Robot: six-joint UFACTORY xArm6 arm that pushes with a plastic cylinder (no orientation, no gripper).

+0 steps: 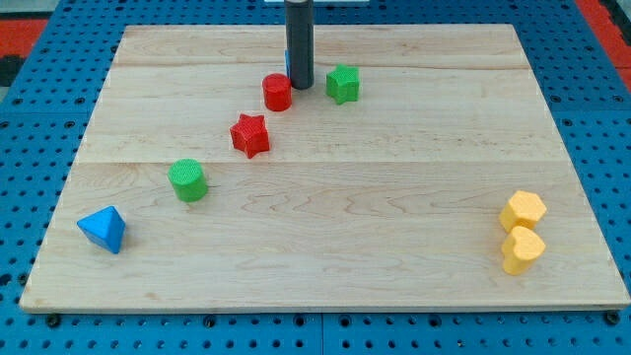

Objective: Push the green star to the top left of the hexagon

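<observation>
The dark rod's tip (300, 86) sits between the red cylinder block (277, 92) and green star block (343, 84), at the star's nine o'clock; no jaws, nothing held.

Bright even light falling across the pale wooden surface (394, 197), soft short shadows sitting under the blocks, no glare showing, everything staying sharply in focus, edges undistorted.

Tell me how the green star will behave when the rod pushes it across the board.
The green star looks small and squat, so it will probably slide rather than tip. Its pointed outline may make it spin if my tip, now just to its left in the view, meets a point off-centre. The smooth wooden board should let it glide easily.
</observation>
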